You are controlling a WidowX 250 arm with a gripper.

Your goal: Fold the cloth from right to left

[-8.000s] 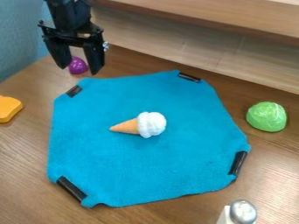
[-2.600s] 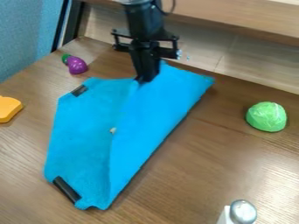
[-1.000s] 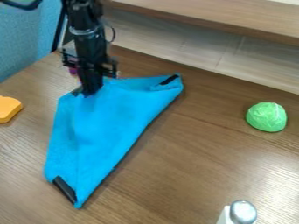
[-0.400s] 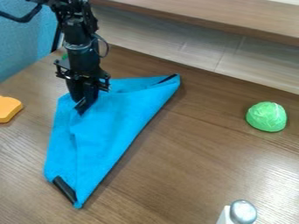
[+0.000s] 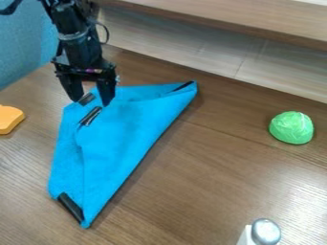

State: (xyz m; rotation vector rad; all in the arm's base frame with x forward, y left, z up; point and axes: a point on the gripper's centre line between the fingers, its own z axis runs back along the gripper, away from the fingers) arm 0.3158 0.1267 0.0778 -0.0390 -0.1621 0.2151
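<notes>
"Blue cloth [image 5: 121, 139], lying on the counter [image 5: 211, 191]. How does it sit?"

"Folded over, its right part lying across the left. A narrow band of the under layer shows down the left side, and one long slanting edge runs from the upper right corner to the bottom tip."

"And the gripper [image 5: 91, 102]?"

"Over the cloth's upper left end, hanging down from the arm [image 5: 78, 48]. The jaws are open, one on each side, with nothing between them in their grasp."

"What are those black bits on the cloth?"

"Strips. One [image 5: 87, 99] is at the upper left corner, seen between the jaw tips. A second [image 5: 91, 116] lies on the folded layer, just below that in the view. A third [image 5: 71, 206] is at the lower left, and a fourth [image 5: 184, 86] at the upper right corner."

"Anything else around?"

"A green lump [image 5: 291, 128], well apart to the right. A yellow block [image 5: 9, 118] at the left edge, cut off by it. Down at the bottom right, a silver cap [image 5: 266, 231] on something white. Behind it all, a wooden ledge [image 5: 236, 21]."
</notes>
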